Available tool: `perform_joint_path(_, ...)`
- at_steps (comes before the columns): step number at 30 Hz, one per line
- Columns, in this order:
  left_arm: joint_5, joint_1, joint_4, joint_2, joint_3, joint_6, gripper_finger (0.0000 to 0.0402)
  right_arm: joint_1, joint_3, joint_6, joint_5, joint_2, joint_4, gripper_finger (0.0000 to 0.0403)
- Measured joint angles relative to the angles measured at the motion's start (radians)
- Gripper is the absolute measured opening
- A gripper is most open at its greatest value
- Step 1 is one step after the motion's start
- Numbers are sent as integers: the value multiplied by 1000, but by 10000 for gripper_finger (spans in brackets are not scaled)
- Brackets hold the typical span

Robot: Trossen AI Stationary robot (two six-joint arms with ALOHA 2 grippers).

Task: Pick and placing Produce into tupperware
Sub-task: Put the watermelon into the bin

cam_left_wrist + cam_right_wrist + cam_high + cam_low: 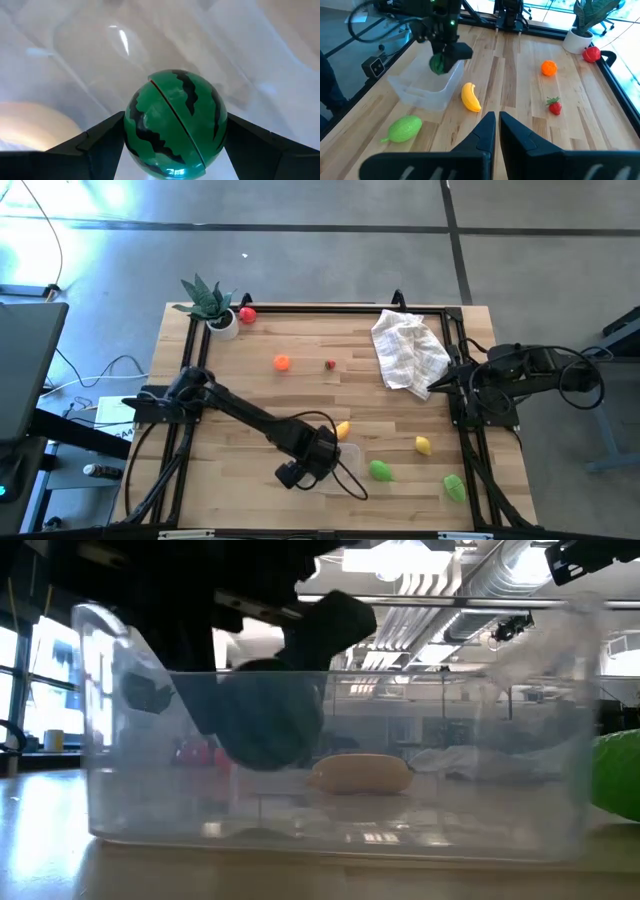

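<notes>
- The left gripper (325, 457) hangs over the clear tupperware (422, 90), which sits near the desk's front edge, a little left of the middle.
- Its two dark fingers (95, 145) are clamped on a small green toy watermelon (175, 122) with dark stripes and a thin red seam; the ball sits squarely between them, held wide.
- From table height the gripper and its round load (265, 725) show through the tupperware's near wall, lowered inside the walls; whether the melon touches the floor of the box I cannot tell.
- A yellow banana (470, 97) lies on the desk (300, 395) just beside the tupperware, on the side toward the far edge.
- A pale green fruit (381, 471) lies just right of the tupperware near the front edge, another green piece (454, 486) sits toward the front right corner, and a lemon (423, 445) lies between them, a bit farther back.
- An orange (282, 363) and a small strawberry (331, 364) rest near the middle of the far half, well apart from the box.
- A red fruit (247, 315) sits in the far left corner beside a potted plant (210, 305).
- A crumpled checked cloth (408, 352) lies toward the far right corner.
- The right gripper (497, 131) waits at the right edge, fingers pressed together, grasping nothing.
</notes>
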Motion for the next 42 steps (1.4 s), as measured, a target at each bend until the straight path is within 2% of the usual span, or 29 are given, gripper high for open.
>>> perform_joint_path(7,-46,-1,5,25,2,0,294,0,0,0,0,10,0,16)
perform_joint_path(38,-54,-1,-30,28,0,-9,294,0,0,0,0,10,0,16)
perform_joint_path(42,-65,0,-30,28,0,-25,305,0,0,0,0,10,0,16)
